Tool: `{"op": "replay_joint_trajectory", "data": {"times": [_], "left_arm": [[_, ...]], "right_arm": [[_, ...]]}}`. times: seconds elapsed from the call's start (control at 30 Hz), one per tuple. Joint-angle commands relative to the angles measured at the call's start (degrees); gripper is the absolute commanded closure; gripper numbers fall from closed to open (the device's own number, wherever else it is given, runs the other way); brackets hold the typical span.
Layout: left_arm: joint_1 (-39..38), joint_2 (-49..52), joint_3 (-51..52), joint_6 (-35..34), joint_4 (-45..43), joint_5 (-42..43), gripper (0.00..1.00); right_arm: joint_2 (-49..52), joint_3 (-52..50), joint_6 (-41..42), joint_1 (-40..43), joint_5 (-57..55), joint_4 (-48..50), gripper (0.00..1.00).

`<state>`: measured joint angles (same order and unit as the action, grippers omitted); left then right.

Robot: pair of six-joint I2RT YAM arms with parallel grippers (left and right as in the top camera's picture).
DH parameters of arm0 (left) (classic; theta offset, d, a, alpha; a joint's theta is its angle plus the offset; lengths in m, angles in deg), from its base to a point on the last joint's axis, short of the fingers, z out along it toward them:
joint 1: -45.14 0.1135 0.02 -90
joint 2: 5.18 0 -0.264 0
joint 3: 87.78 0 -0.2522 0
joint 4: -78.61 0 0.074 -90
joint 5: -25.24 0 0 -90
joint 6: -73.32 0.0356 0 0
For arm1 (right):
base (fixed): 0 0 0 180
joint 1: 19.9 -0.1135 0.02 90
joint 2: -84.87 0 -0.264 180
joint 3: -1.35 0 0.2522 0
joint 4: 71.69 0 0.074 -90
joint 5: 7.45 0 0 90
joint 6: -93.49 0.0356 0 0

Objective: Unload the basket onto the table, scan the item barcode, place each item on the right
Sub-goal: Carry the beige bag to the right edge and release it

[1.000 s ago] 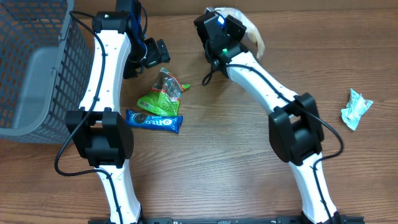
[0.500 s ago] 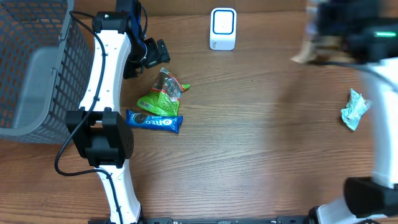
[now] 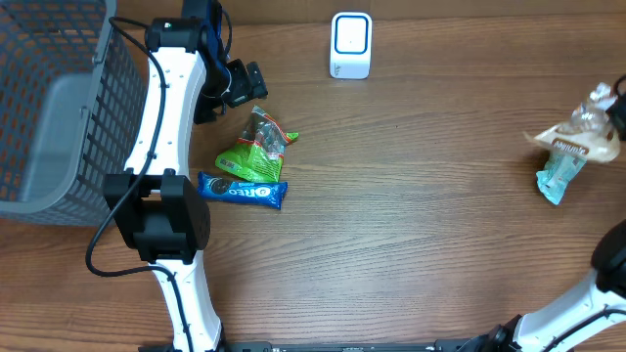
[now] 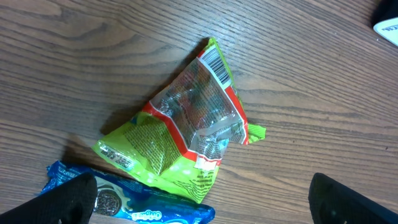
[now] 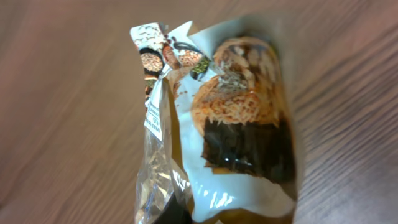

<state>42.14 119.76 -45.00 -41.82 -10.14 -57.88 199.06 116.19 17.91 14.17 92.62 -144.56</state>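
Observation:
A white barcode scanner point(image 3: 351, 45) stands at the back middle of the table. My right gripper point(image 5: 186, 213) is shut on a clear-and-white rice snack packet point(image 5: 239, 124), held over the far right edge of the table point(image 3: 575, 142). Only a sliver of the right arm point(image 3: 619, 110) shows in the overhead view. My left gripper point(image 3: 240, 86) hangs open over a green snack packet point(image 4: 186, 124), whose barcode point(image 4: 214, 62) faces up. Both black fingertips point(image 4: 68, 199) stand wide apart with nothing between them.
A blue Oreo packet point(image 3: 242, 190) lies just in front of the green packet point(image 3: 254, 149). A teal wrapper point(image 3: 558, 176) lies under the held packet at the right. A grey mesh basket point(image 3: 49, 98) fills the back left corner.
My right arm swung from the scanner out to the far right edge, carrying the rice snack packet. The scanner came into full view. The left arm stayed still.

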Motion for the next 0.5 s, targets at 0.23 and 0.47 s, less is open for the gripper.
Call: {"op": "replay_joint_trajectory", "data": {"times": [0.23, 0.47], "left_arm": [[-0.44, 0.37, -0.39, 0.28, -0.2, 0.22, 0.0], [-0.44, 0.37, -0.39, 0.28, -0.2, 0.2, 0.0]], "right_arm": [[0.79, -0.2, 1.14, 0.98, 5.35, 2.86, 0.59], [-4.79, 2.86, -5.7, -1.07, 18.08, 2.4, 0.46]]}}
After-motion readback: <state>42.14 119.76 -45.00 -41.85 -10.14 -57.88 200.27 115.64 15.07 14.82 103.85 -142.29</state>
